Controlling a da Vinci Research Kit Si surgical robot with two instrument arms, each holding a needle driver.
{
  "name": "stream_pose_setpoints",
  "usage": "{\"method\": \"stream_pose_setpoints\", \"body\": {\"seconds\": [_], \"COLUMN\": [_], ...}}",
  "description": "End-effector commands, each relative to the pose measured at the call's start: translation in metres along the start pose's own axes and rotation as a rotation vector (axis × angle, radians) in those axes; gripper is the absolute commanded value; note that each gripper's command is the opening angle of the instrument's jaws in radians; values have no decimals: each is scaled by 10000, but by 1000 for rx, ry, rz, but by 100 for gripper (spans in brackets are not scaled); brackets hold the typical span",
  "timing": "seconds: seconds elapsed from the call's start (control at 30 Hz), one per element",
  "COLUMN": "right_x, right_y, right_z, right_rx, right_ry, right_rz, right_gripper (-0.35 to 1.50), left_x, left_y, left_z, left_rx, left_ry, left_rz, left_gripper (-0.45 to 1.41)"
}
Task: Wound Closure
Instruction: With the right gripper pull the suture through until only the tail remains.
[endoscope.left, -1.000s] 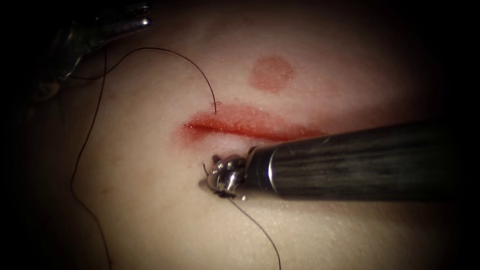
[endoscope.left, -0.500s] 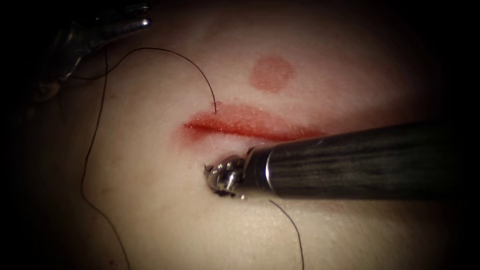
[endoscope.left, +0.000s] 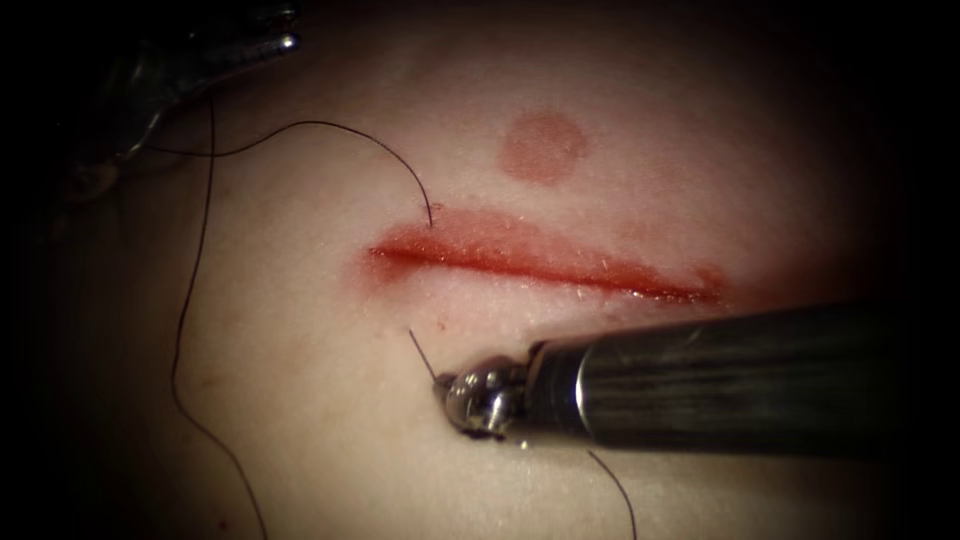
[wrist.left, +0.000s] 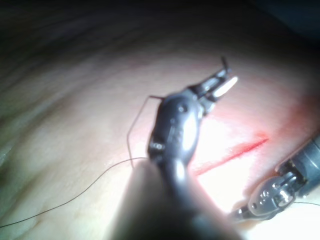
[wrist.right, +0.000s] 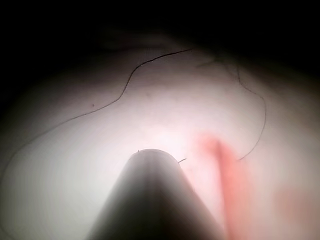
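**Right tool low beside the cut, a taut line at its tip**

Pale tissue (endoscope.left: 300, 400) makes up the whole field, dark toward its edges. Far up and to the left of the right tool (endoscope.left: 455, 395), the left tool (wrist.left: 225, 77) sits at the margin of the endoscope view. Seen from its own wrist, its two jaws stand narrowly apart with nothing between them.

Black thread (endoscope.left: 330, 125) leaves the left tool's side in an arc and enters the tissue just above the left end of the cut (endoscope.left: 540, 265). That entry point lies above the right tool. A second strand of it drops in a long curve well to the right tool's left.

A thin straight line (endoscope.left: 423, 355) runs taut from the tissue below the cut's left end down to the right tool's tip. Whether it is the needle or thread cannot be told, nor can how firmly the tool grips it.

The cut lies red and horizontal above the right tool, apart from it. A round red mark (endoscope.left: 543, 147) sits higher up. The tool's dark shaft (endoscope.left: 750, 375) reaches away to the right, and another bit of thread trails out below it.
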Motion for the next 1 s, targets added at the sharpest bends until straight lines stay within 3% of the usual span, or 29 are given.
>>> {"method": "stream_pose_setpoints", "body": {"seconds": [0.03,0.23,0.5,0.63,0.8,0.93,1.0], "right_x": [-12,-51,-98,-136,-167,-173,-165], "right_y": [-18,-57,-109,-143,-168,-176,-170], "right_z": [-14,-90,-197,-261,-320,-343,-349], "right_rx": [14,48,10,32,26,32,4], "right_ry": [1,11,1,-19,-35,-38,27], "right_rz": [-6,-38,-55,-49,-28,-7,25], "right_gripper": [-35,-35,-35,-35,-35,-35,57], "left_x": [-8,-8,-9,-9,-9,-9,-9], "left_y": [-2,-2,-3,-3,-3,-3,-3], "left_z": [3,3,1,0,0,0,0], "left_rx": [-1,-1,-3,-4,-3,-4,-3], "left_ry": [1,1,3,3,3,3,3], "left_rz": [0,0,0,0,0,0,0], "left_gripper": [-35,-35,-35,-35,-35,-35,-35]}}
